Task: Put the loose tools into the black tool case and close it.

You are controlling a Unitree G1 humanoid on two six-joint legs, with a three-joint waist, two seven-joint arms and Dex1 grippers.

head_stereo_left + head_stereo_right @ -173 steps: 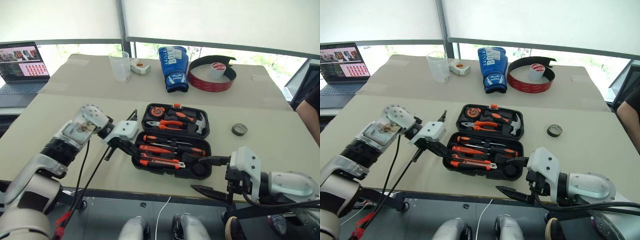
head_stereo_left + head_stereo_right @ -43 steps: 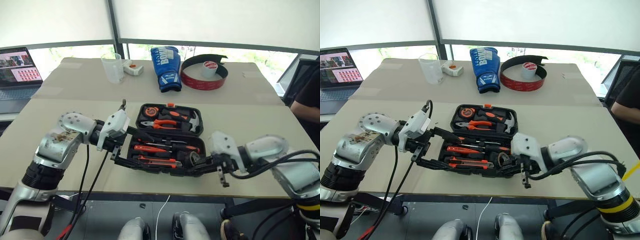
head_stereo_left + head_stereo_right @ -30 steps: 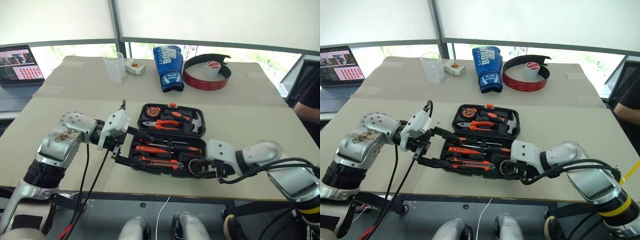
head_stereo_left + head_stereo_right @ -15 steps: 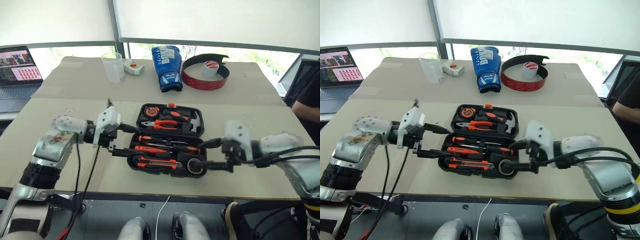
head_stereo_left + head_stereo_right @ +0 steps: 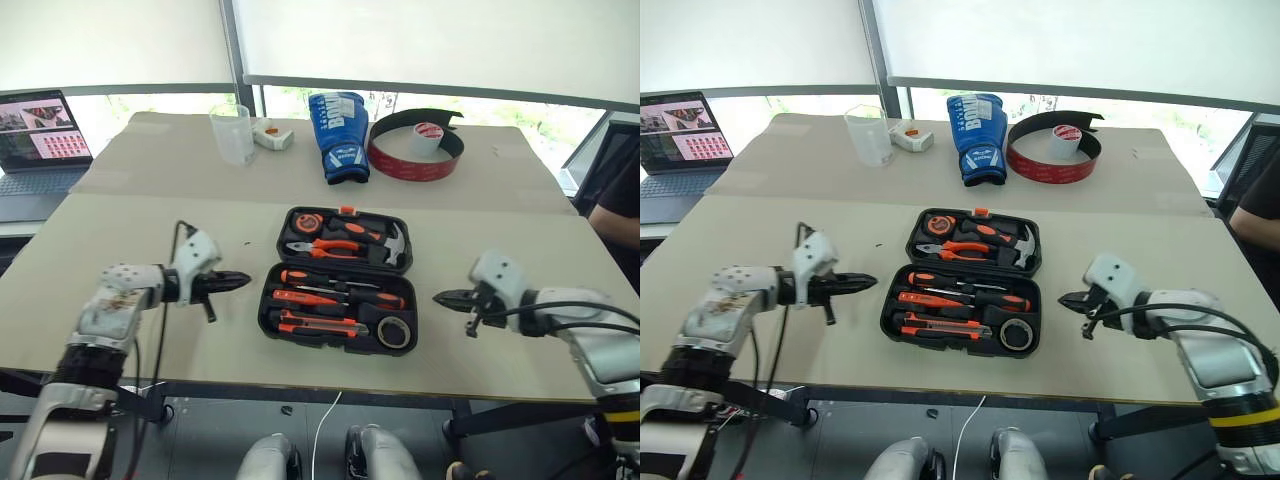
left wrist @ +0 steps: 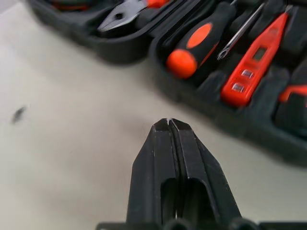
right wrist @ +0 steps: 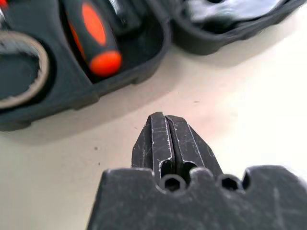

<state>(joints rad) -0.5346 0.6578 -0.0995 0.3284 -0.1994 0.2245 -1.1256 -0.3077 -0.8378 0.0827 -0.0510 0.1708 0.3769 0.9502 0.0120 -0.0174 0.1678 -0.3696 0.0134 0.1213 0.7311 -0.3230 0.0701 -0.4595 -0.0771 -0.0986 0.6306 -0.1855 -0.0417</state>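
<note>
- The black tool case (image 5: 340, 280) lies open mid-counter (image 5: 120, 230), between my hands; screwdrivers (image 5: 340, 285), utility knife (image 5: 318, 323) and small tape roll (image 5: 391, 331) sit in its near half.
- My left gripper (image 5: 240, 281) hangs just beside the case, fingers pressed together, empty.
- My right gripper (image 5: 445, 297) likewise, fingers together.
- A blue glove (image 5: 338, 120) lies well behind.

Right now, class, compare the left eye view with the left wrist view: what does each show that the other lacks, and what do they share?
The left eye view alone shows the right gripper shut beside the case, the small tape roll seated in its recess, the blue boxing glove, the clear cup and the laptop. The left wrist view alone shows the left gripper's fingertips pressed together, close up above bare table. Both show the left gripper shut and empty, and the open black tool case holding a black-and-orange screwdriver.
</note>
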